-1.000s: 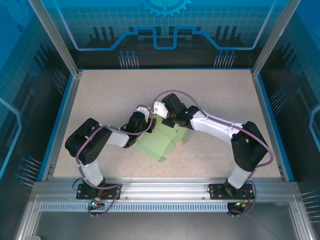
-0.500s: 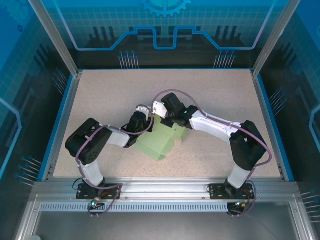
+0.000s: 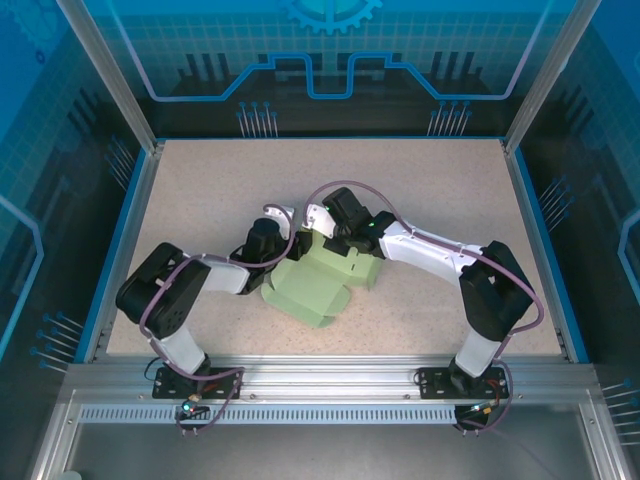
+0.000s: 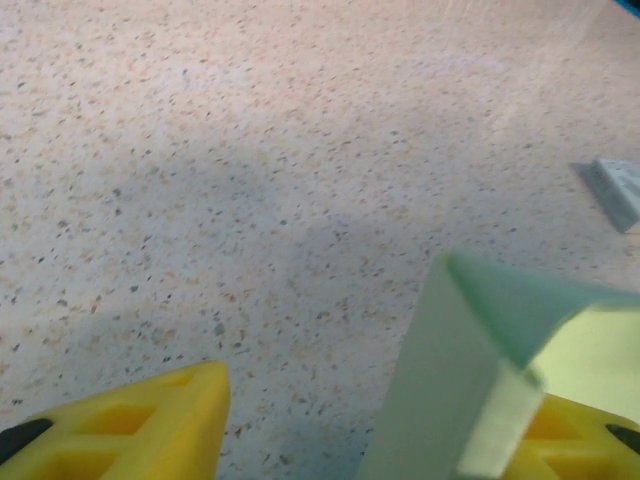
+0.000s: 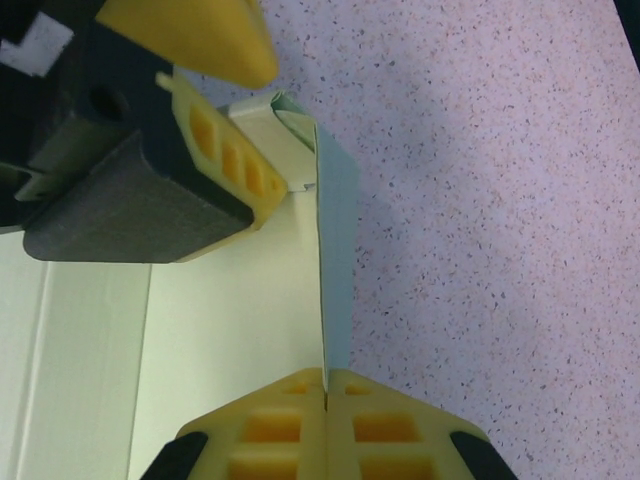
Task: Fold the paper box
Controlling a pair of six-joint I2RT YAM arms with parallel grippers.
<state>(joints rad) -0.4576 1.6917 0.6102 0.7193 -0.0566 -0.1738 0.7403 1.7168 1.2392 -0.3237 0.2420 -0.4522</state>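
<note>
**Box half-formed, flaps left to do**

The box (image 3: 318, 285) lay mid-tabletop (image 3: 420, 180), between the arms. The right tool (image 5: 325, 375) was pressed together, pinching one upright wall at its top edge. The left tool (image 4: 360, 440) stood spread at the neighbouring corner, a wall between its fingers, gripping nothing. Far walls looked raised. The near panels and flaps lay flatter, so I judged roughly half the folding remained.

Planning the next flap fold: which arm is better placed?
Likely left: the left end effector is open at a corner of the paper box; the right end effector is shut on its upright wall, steadying it.
</note>
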